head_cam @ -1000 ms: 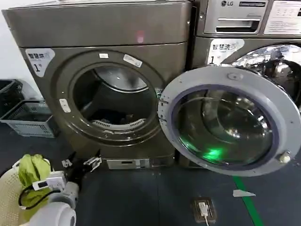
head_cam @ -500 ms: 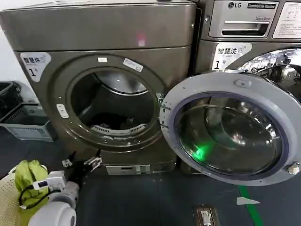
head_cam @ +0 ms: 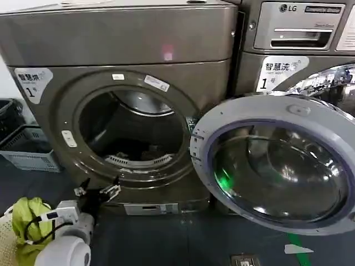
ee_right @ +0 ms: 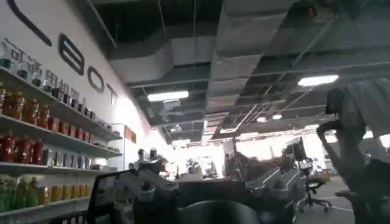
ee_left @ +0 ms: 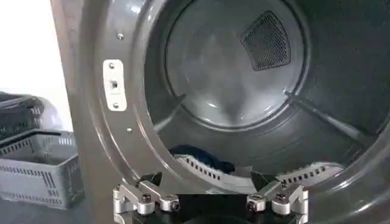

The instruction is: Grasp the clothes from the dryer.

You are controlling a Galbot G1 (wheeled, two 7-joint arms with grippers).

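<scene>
The left gripper (head_cam: 99, 189) is hovering below the dryer (head_cam: 127, 66) porthole, fingers (ee_left: 143, 198) spread and empty. The clothes (ee_left: 201, 159) are lying ahead, inside the drum; advancing low, the fingers risk striking the porthole rim.

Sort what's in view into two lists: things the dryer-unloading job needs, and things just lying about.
Belongs to the job:
- dryer, door open
- clothes in the drum, dark blue
- left gripper, jaws open, below the porthole

Lying about:
- yellow-green cloth
- grey basket
- LG machine
</scene>
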